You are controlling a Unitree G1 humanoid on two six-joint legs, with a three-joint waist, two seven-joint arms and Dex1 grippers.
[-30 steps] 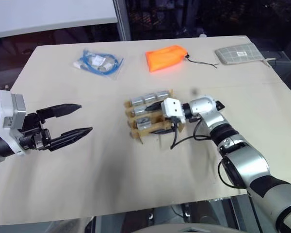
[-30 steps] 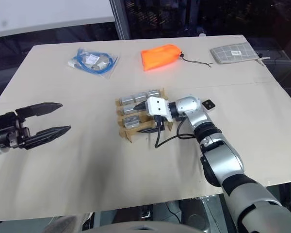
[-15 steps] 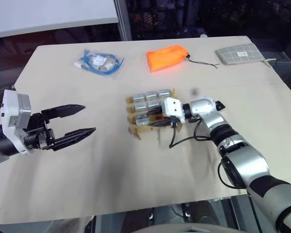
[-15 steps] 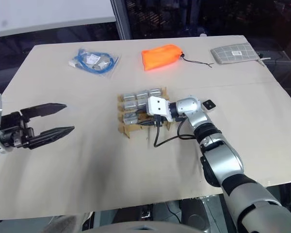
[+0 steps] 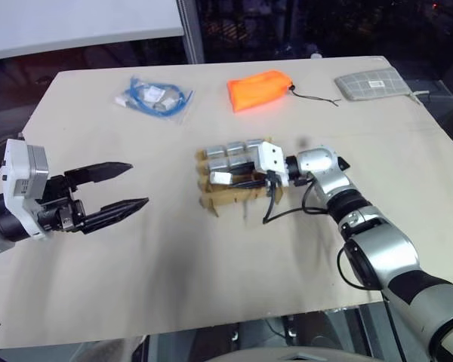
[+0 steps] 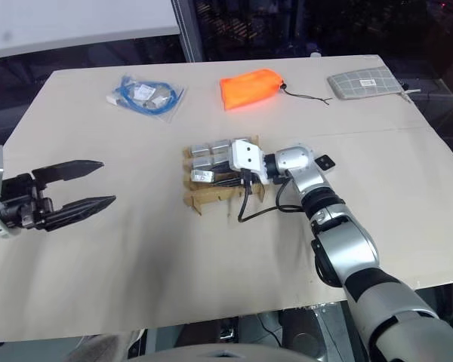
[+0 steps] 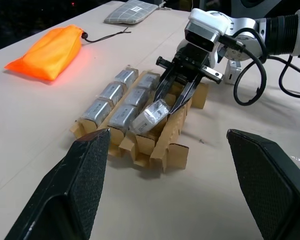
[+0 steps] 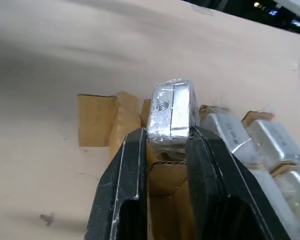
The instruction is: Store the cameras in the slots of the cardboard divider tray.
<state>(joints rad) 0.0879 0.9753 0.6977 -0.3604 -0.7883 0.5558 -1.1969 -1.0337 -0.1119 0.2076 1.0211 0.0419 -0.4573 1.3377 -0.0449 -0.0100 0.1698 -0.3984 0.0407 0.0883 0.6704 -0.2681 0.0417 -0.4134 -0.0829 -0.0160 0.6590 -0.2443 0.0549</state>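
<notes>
1 camera [image 7: 151, 114] gripped by right gripper [image 8: 165, 145] over tray [image 7: 165, 145] | left gripper [image 5: 132, 185] open | orange pouch [image 5: 260, 88] well apart

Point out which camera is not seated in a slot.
The camera pinched in the right tool, tilted above the cardboard divider tray. The other cameras lie flat in their slots.

Right arm [image 5: 377, 249]: rounded silver-grey shells with black joint bands; white boxy wrist block [image 5: 272, 160]; black cable [image 5: 287, 215] looping beneath it; two slim black fingers [image 8: 122, 200]. Left arm: white boxy wrist housing [image 5: 19, 177] with small dark screw holes; black gripper body; two long tapered black fingers [image 5: 98, 171] with finely textured pads [image 7: 85, 185].
</notes>
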